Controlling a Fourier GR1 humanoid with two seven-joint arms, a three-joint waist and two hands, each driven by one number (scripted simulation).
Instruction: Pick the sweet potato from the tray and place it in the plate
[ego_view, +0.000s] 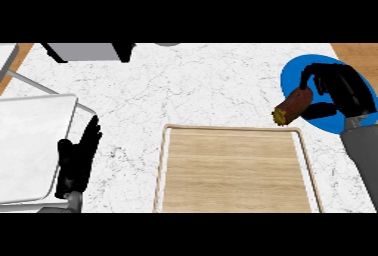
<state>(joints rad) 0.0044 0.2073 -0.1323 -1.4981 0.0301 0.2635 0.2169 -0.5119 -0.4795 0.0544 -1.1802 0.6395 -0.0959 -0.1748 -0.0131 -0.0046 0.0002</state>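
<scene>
A sweet potato (294, 106) is seen clasped in the right hand (338, 92) above the left edge of a blue plate (295, 75) at the right side of a white marble counter (192, 85); the black fingers and thumb are curled round the upper end of the reddish-brown root, while its lower, yellowish cut end is tilted down and to the left, hanging out past the plate's rim toward the far right corner of a wooden tray (236, 170); whether the root touches the plate cannot be told from the head view. The tray, pale wood with a raised rim, is set near the middle of the counter's near side, and nothing is seen lying on its surface; the grey right forearm is seen running up the view's right edge, beside the tray's right rim. The left hand (77, 160) is shown at the view's left, fingers straight and relaxed, pointing away from the robot, grasping nothing, resting just beside a light grey slab-like object (33, 145) that fills the left edge. A grey box-shaped object (87, 51) with dark sides is seen at the counter's far edge; strips of wood-coloured surface are visible at the far corners.
</scene>
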